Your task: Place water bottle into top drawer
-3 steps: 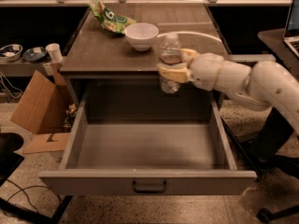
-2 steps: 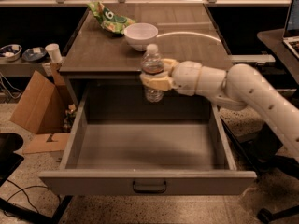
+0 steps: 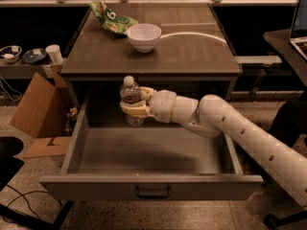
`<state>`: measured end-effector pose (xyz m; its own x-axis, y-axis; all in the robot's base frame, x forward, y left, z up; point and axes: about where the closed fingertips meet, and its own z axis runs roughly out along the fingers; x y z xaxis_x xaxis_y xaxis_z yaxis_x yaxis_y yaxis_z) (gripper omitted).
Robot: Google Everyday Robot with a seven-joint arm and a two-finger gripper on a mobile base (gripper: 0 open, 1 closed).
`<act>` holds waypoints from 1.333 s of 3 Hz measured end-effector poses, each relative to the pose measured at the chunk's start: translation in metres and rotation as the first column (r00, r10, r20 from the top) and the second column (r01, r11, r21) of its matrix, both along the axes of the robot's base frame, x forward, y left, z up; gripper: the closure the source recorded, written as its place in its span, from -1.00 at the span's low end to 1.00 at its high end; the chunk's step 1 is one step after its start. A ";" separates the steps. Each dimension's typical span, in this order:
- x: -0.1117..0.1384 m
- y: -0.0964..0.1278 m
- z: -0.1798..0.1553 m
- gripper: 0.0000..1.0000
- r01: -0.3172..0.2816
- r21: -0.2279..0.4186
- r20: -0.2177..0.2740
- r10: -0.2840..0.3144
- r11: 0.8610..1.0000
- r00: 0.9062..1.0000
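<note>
The water bottle (image 3: 130, 96) is a small clear bottle with a white cap, held upright. My gripper (image 3: 135, 103) is shut on the water bottle around its middle. It holds the bottle above the back left part of the open top drawer (image 3: 151, 187), just in front of the table's front edge. The drawer is pulled fully out, grey inside, with a dark pull handle (image 3: 153, 192) on its front panel. My white arm (image 3: 230, 128) reaches in from the right across the drawer.
A white bowl (image 3: 143, 36) and a green chip bag (image 3: 112, 19) sit on the table top (image 3: 192, 47). A cardboard box (image 3: 36, 104) stands on the floor at the left. A dark desk with a laptop (image 3: 300, 30) is at the right.
My gripper has carried the water bottle leftward and lower, from over the table's front edge down into the space above the open drawer.
</note>
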<state>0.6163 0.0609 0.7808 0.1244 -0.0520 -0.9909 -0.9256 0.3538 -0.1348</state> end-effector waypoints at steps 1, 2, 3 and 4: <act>0.000 0.016 -0.024 1.00 0.046 -0.044 0.067 -0.043 0.998 0.997; 0.003 0.017 -0.026 1.00 0.061 -0.049 0.074 -0.057 0.997 0.996; 0.013 0.022 -0.046 1.00 0.013 -0.094 0.020 -0.011 0.995 1.000; 0.010 0.023 -0.071 1.00 -0.067 -0.115 -0.043 0.062 0.991 0.997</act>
